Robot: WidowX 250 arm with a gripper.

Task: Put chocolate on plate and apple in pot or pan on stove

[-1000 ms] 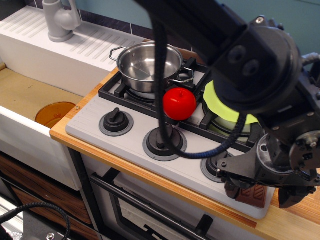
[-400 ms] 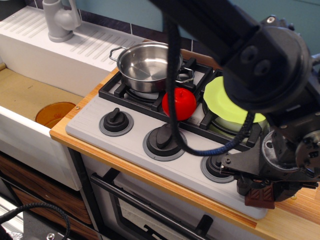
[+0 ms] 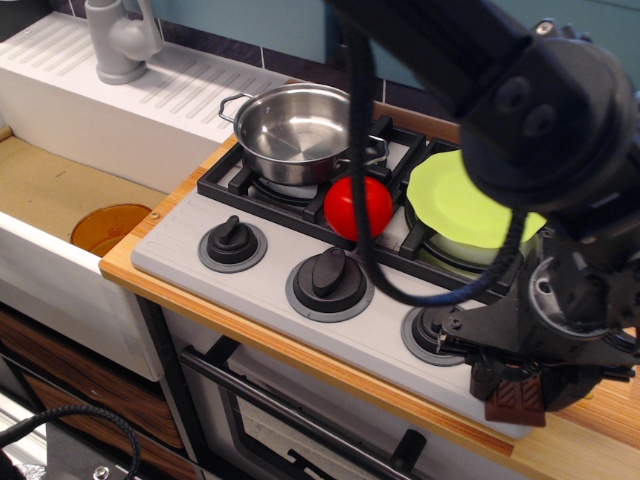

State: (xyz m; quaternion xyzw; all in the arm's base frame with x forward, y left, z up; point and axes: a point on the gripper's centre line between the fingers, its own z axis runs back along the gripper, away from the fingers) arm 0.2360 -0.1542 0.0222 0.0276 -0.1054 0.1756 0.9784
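Since the earlier frames the gripper has stayed at the front right corner of the stove, and it holds the chocolate; the arm has also swung so that more of the plate is uncovered. Its jaws are clamped on the chocolate, which is at the stove's front edge, beside the right knob. No part of the task is finished yet. As I judge it, the first half is in progress: the bar is gripped, but it must travel back and up to the plate, which sits on the right burner. Between the plate and the empty pot, the apple rests on the grates, untouched. This second half is fully left to do.
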